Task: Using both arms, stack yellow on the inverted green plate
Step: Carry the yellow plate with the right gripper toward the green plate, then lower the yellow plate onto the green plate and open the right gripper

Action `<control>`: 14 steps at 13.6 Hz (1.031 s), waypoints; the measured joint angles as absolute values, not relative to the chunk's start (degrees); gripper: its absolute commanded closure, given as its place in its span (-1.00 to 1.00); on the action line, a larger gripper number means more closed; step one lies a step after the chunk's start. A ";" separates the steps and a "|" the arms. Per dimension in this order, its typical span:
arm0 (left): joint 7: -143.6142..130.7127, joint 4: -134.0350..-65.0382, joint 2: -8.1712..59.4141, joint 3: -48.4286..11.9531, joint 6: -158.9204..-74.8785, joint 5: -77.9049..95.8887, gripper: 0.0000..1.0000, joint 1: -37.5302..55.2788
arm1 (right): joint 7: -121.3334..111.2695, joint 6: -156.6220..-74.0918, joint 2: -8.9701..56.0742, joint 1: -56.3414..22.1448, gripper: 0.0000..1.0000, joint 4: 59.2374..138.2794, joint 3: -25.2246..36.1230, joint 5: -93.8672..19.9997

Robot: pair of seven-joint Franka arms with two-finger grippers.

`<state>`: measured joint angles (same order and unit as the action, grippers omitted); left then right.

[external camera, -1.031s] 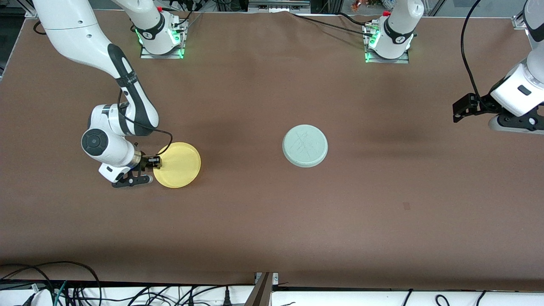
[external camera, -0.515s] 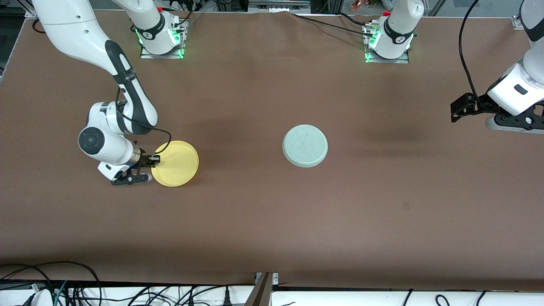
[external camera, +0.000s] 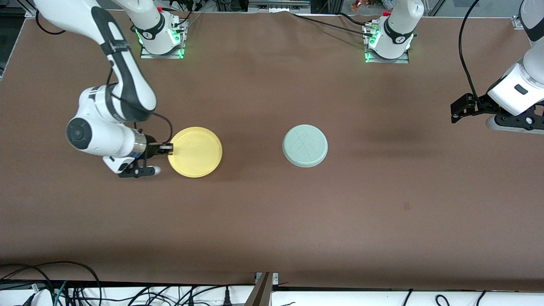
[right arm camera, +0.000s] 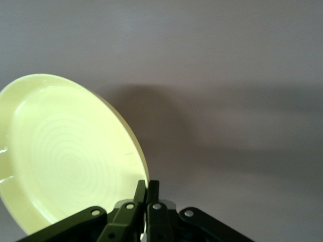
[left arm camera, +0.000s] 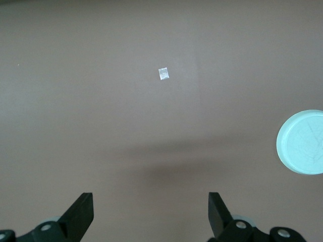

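Between right gripper (right arm camera: pixel 147 194) fingers, yellow (external camera: pixel 195 151) rim, contact point hidden.

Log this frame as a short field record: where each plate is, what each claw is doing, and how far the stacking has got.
yellow plate: lifted off the table, toward the right arm's end, rim pinched
green plate: upside down on the table near its middle, nothing on it
right claw: shut on the yellow plate's rim
left claw: open, empty, waiting above the table at the left arm's end
stacking: not yet done, plates apart
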<state>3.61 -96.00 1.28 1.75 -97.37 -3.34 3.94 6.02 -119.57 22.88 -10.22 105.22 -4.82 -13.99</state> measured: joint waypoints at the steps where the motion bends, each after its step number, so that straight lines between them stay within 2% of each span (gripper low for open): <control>1: 3.61 -96.00 1.29 1.75 -97.37 -3.34 -1.00 3.94 | 10.28 -120.17 22.87 -10.31 1.00 105.32 -7.75 -14.18; 4: 3.61 -96.00 1.30 1.71 -97.37 -3.34 -1.00 3.94 | 26.14 -130.64 23.27 -11.06 1.00 108.37 -19.68 -14.41; 6: 3.61 -96.00 1.30 1.69 -97.38 -3.34 -1.00 3.94 | 34.56 -138.18 24.17 -15.40 1.00 110.18 -23.56 -14.41; 10: 3.61 -96.00 1.30 1.65 -97.37 -3.34 -1.00 3.94 | 44.80 -150.18 28.27 -25.88 1.00 110.86 -23.44 -14.40; 14: 3.61 -96.00 1.30 1.62 -97.38 -3.34 -1.00 3.94 | 46.49 -155.10 31.94 -31.41 1.00 109.55 -18.50 -14.40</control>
<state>3.61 -96.00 1.30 1.62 -97.38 -3.34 3.94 46.49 -155.10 31.94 -31.41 109.55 -18.50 -14.40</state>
